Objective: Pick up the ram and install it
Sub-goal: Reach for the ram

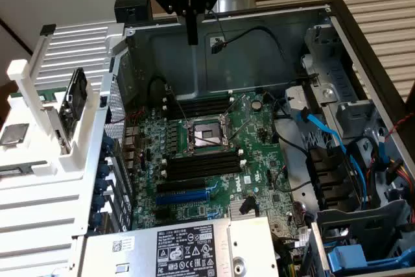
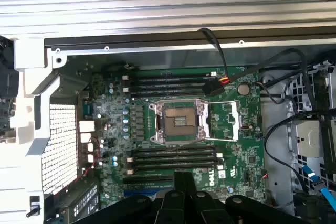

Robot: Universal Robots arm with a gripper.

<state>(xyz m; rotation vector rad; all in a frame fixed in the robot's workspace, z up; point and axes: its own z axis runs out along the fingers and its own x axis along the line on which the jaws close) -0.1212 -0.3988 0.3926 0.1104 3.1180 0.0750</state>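
My gripper hangs high over the open computer case, above its far wall, with its black fingers pressed together and nothing between them. In the wrist view the fingers point down over the motherboard. The ram looks like a dark thin stick standing tilted in a white holder, outside the case at the exterior view's left and well apart from the gripper. Black memory slots lie above the CPU socket, and more slots lie below it; in the wrist view the slots all look vacant.
A blue expansion slot sits below the lower memory slots. A black cable dangles over the upper slots. Blue and black cables and drive bays fill the case's right side. A power supply covers the near end. A loose chip lies on the white rack.
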